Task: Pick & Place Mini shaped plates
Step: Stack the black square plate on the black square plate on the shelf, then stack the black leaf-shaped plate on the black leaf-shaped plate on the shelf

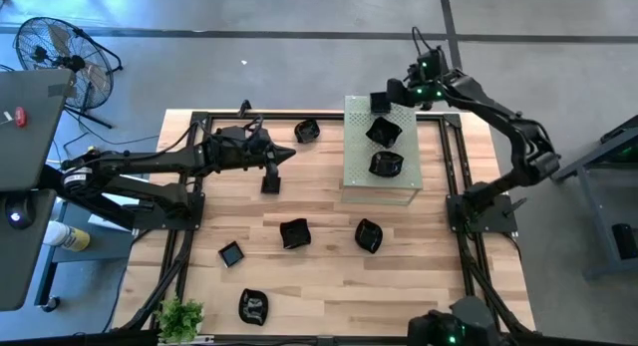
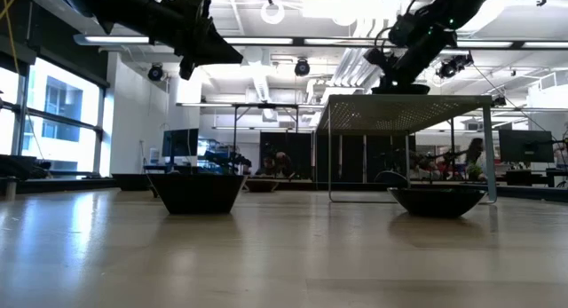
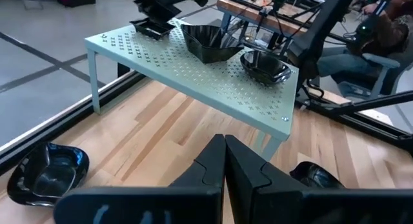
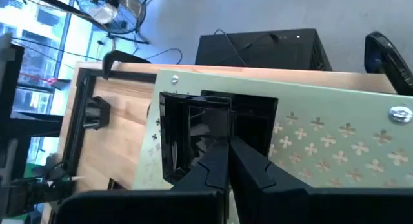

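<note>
Across the wooden bench black mini plates lie scattered, while the right hand, pinching a square plate, hangs over the green board to join three there; left hand hovers closed, empty.

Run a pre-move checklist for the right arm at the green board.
1. Right gripper shut on the square plate: ok.
2. Square plate over the pale green board: ok.
3. Plate resting flat on the board: cannot tell.
4. Three other plates there, one right beneath it: ok.
5. Left gripper shut, empty, clear of the board: ok.
</note>
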